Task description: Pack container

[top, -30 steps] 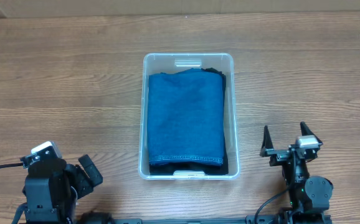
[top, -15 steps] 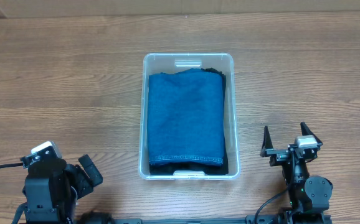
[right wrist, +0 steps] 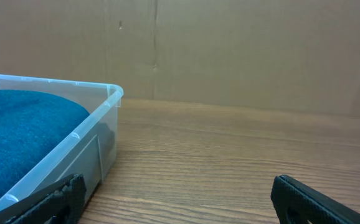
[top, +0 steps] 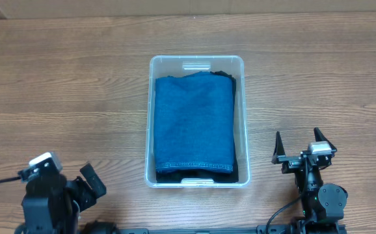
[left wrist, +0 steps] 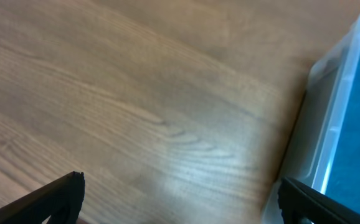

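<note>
The clear plastic container (top: 197,63) stands in the middle of the wooden table. A folded blue cloth (top: 194,120) fills it, over something dark at the bottom edge. My left gripper (top: 87,182) is at the front left, apart from the container, open and empty; its wrist view shows bare wood between the fingers (left wrist: 180,199) and the container's corner (left wrist: 332,118) at the right. My right gripper (top: 300,144) is at the front right, open and empty; its wrist view (right wrist: 177,199) shows the container's wall (right wrist: 74,137) and blue cloth (right wrist: 18,130) at the left.
A brown cardboard wall (right wrist: 230,50) stands along the table's far edge. Bare wooden tabletop (top: 318,71) lies on both sides of the container.
My left arm has only just begun to move. The right arm, container and cloth have not moved.
</note>
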Controlling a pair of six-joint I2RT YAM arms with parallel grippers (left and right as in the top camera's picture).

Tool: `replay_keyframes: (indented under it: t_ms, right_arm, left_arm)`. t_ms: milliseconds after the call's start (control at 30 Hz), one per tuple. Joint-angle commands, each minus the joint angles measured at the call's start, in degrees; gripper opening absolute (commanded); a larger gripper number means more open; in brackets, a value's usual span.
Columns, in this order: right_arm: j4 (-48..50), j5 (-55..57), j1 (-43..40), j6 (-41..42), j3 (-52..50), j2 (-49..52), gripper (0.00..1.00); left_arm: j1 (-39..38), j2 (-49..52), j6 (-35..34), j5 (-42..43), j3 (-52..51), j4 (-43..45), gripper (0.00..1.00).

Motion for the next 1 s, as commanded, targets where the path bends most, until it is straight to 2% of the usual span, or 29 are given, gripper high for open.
replay_keyframes:
  t_ms: [0,67,100,200,367,400,433,500,567,667,967]
  right_arm:
    - [0.3,0.7,0.3,-0.2,-0.3,-0.4,1.0]
    - [0.3,0.7,0.3,-0.2,-0.3,-0.4,1.0]
    - [0.3,0.7,0.3,-0.3,-0.3,-0.4,1.0]
    - [0.3,0.7,0.3,-0.3,-0.3,-0.4,1.0]
    - [0.3,0.7,0.3,-0.3,-0.3,-0.4,1.0]
    - [0.3,0.7,0.3,-0.2,-0.3,-0.4,1.0]
    - [0.3,0.7,0.3,-0.3,-0.3,-0.4,1.0]
    - [0.3,0.7,0.3,-0.2,-0.3,-0.4,1.0]
    - [0.3,0.7,0.3,-0.2,-0.3,-0.4,1.0]
    - [0.3,0.7,0.3,-0.3,-0.3,-0.4,1.0]
    - [0.3,0.7,0.3,-0.3,-0.3,-0.4,1.0]
  left_arm:
    - [2.8,-6.5,8.2,2.1,-6.8,9.0,1.0]
    - [3.3,-12.5,17.6,5.1,-16.5,21.6,1.0]
    - [3.3,-14.9,19.9,5.9,-20.7,26.8,1.0]
    - [3.3,-20.8,24.2,7.1,-34.7,46.2,1.0]
    - [3.3,-25.9,25.8,7.8,-54.3,76.8,1.0]
    - [3.3,-26.7,28.4,8.9,-58.1,83.0,1.0]
    - [3.3,-27.2,29.4,9.9,-59.4,84.1,1.0]
    - [3.5,-28.6,30.8,10.4,-59.2,79.2,1.0]
    - [3.5,-29.4,28.4,12.1,-59.2,72.3,1.0]
    - [3.5,-29.3,27.8,15.5,-59.2,71.7,1.0]
    - [3.5,-29.3,27.9,15.4,-59.2,71.6,1.0]
